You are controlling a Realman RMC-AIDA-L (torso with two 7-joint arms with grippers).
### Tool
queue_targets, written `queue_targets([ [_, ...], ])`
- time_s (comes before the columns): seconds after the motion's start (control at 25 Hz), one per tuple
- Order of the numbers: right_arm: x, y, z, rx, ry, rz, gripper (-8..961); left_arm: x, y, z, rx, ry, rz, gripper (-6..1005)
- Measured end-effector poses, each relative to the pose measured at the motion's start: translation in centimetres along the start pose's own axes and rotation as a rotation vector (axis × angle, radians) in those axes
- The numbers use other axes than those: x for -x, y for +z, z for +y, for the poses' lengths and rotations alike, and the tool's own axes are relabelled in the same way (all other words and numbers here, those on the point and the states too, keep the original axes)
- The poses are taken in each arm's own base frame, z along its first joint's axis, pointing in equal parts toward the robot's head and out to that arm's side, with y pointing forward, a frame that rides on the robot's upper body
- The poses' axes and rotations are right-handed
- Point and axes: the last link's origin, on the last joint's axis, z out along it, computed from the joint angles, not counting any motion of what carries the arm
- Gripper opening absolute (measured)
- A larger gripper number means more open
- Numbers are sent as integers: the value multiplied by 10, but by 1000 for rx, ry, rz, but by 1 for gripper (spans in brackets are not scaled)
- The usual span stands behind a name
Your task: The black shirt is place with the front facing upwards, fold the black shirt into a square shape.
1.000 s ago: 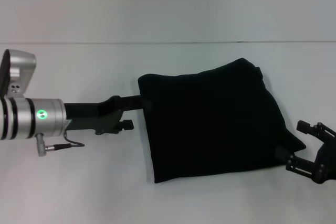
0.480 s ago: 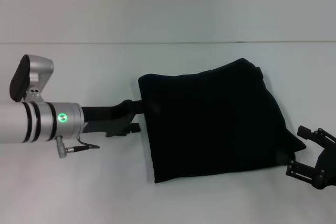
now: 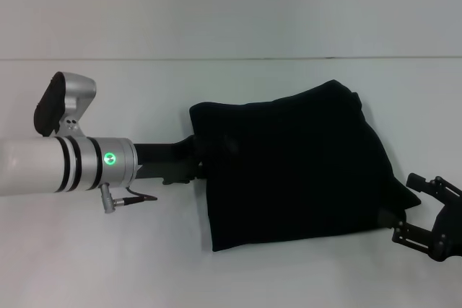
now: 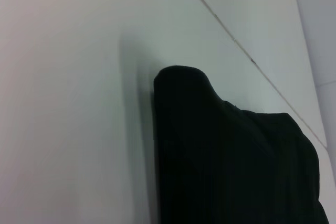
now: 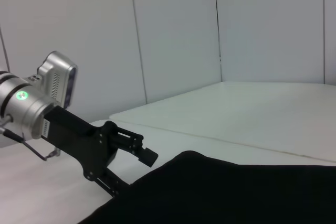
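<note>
Black cloth, the black shirt (image 3: 296, 167), lies folded into a rough square on the white tabletop (image 3: 108, 265). Head view hides the left pincer (image 3: 196, 158) at the shirt's left edge; the right wrist view shows its fingers (image 5: 144, 150) spread there. Right pincer (image 3: 411, 207) hovers spread beside the near right corner, bare tabletop on its other sides.

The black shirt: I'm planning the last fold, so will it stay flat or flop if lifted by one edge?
The black shirt would likely flop: its folded outline bulges and its corners look rounded, not crisp. The layers may slide apart, since nothing pins them on the table. The left gripper at its edge probably moves it easily; it looks light.
</note>
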Motion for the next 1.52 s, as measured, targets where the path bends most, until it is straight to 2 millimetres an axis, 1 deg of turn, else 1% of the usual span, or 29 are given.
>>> queue_targets([
  [0.2,1,0,1,6,0,-8,924,0,3,0,-11,5,12,816],
  [0.36,2,0,1,9,1,-11,924,2,6,1,-23,42,-5,814],
  [0.6,2,0,2,11,2,-13,924,2,7,3,-26,51,-11,577],
  [0.8,2,0,2,12,2,-14,924,3,7,3,-22,52,-13,333],
  [1.24,4,2,2,19,-2,-19,924,2,5,4,-12,55,-18,99],
  [1.36,4,2,2,20,-2,-20,924,-2,2,3,-18,62,-13,84],
  [1.52,6,2,2,29,-3,-30,924,-17,-11,-3,-45,71,12,70],
])
